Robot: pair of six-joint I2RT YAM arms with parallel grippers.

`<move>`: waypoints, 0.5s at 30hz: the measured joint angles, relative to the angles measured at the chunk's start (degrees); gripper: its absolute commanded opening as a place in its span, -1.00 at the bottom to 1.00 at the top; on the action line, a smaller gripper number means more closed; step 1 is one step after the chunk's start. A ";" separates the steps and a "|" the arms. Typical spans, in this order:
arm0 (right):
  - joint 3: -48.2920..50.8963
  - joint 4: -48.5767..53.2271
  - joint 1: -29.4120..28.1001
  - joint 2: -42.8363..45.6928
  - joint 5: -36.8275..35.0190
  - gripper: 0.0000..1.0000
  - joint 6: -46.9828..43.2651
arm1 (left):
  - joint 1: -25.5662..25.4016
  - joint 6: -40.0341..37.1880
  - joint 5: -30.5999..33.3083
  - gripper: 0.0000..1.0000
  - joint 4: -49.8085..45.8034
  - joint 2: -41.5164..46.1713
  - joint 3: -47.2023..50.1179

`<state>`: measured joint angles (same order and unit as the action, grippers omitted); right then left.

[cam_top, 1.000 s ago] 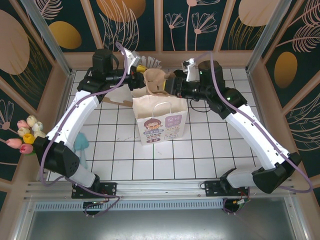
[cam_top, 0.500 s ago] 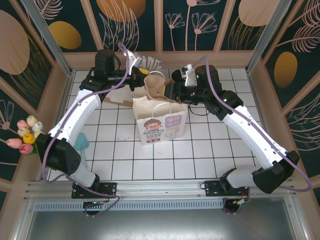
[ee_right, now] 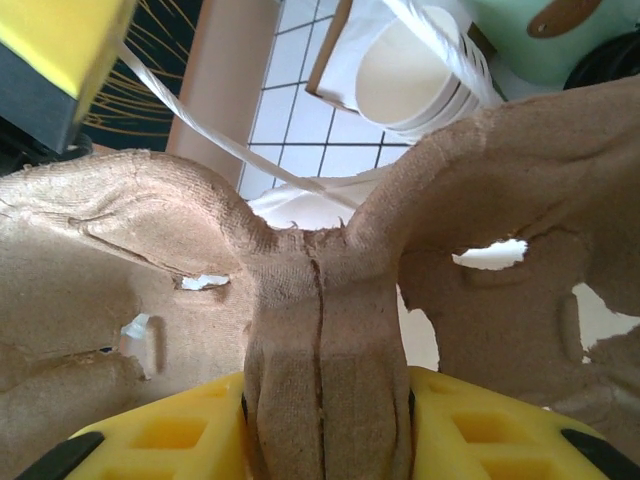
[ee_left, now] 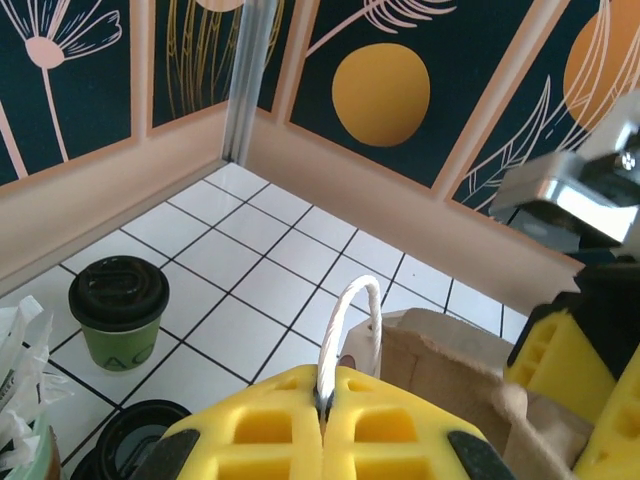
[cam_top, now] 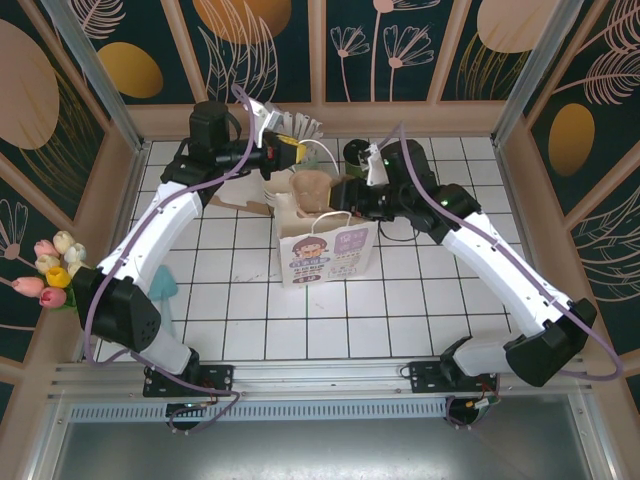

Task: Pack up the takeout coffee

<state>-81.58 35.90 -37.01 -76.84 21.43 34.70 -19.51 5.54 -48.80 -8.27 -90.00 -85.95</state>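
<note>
The left gripper (ee_left: 323, 415) is closed on the cord handle (ee_left: 345, 320) of the white bag (cam_top: 325, 250), the right gripper (ee_right: 325, 420) is clamped on the fibrous pulp carrier (ee_right: 320, 300) at its mouth, and the round-lidded takeout coffee (ee_left: 118, 310) is seen near the tiled tabletop's (cam_top: 400, 310) far edge.

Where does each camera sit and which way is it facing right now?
Top external: above and behind the bases, looking down at the white bag; both arms show.
Left wrist: over the left gripper, shut on the bag handle, facing the coffee cup.
Right wrist: behind the right gripper, gripping the pulp carrier.
Both wrist views share the bag handle and pulp carrier.
</note>
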 measured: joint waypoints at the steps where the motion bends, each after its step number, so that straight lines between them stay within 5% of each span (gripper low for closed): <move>1: -0.59 0.61 -0.52 -0.55 -0.74 -0.22 -0.09 | 0.00 0.92 0.20 -1.00 0.85 0.20 0.57; 15: -4.63 11.13 -4.61 -4.96 -7.28 -0.23 -3.28 | 0.00 9.70 8.44 -1.00 7.13 1.11 3.76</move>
<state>-86.21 47.03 -41.63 -81.80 14.15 31.42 -19.51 15.25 -40.36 -1.15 -88.88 -82.19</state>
